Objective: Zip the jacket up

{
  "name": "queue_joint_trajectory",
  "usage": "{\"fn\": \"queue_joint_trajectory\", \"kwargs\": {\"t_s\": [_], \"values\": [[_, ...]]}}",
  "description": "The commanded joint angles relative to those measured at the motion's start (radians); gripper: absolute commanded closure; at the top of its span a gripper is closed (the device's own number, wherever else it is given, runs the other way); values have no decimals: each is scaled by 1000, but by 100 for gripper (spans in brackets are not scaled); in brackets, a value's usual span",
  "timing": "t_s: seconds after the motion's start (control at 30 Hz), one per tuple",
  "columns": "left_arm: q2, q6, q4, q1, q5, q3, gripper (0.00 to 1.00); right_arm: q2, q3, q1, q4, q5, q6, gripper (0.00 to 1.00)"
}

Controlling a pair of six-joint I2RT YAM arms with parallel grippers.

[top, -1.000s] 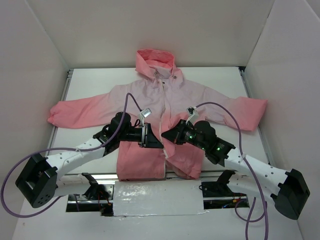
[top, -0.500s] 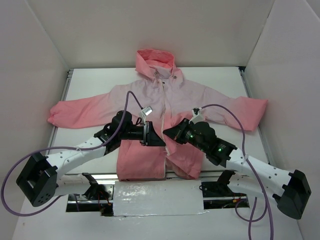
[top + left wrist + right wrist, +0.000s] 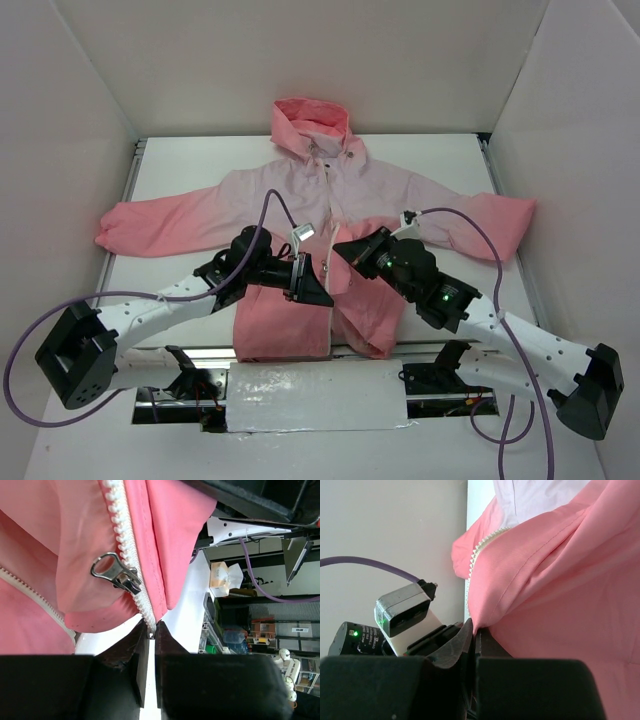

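Pink jacket (image 3: 370, 190) lies flat on the table (image 3: 180, 165); left tool (image 3: 151, 630) is slightly open around the zipper's end and right tool (image 3: 474, 630) pinches its zipper edge.

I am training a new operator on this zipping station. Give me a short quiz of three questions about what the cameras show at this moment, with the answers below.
1. True or false: the hood is the part of the jacket that lies farthest from the robot's side.
2. In the left wrist view, the metal zipper slider sits: A) on the tooth row, higher in the picture than the left gripper; B) inside a sleeve cuff; C) clamped between the fingertips.
3. How many grippers are pinching jacket fabric, counting the right gripper?
Key: 1 true; 2 A; 3 one, the right gripper, shut on a front edge.
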Motion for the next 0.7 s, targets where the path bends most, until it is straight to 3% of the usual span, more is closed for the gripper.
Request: {"fn": "queue_joint_trajectory", "kwargs": {"t_s": [0.0,0.03,0.1,0.13,0.17,0.3,0.5,0.67], "values": [[-5,39,-9,-8,22,41,79,-16,11,7,123,4,-39,100],[-17,51,-64,-8,-6,59,66,-22,-21,6,148,-5,-74,100],[-36,72,-105,-6,-38,70,48,-39,-49,6,193,-22,-87,100],[-53,75,-121,-2,-68,75,31,-44,-69,5,199,-25,-91,100],[-62,72,-135,2,-81,73,28,-50,-77,4,208,-32,-96,100],[-106,42,-141,29,-170,56,25,-79,-103,4,222,-66,-105,100],[-157,-44,-6,81,-230,-8,29,-130,-150,5,292,-126,-133,100],[-102,-30,-10,83,-242,55,34,-137,-160,4,302,-174,-142,100]]}}
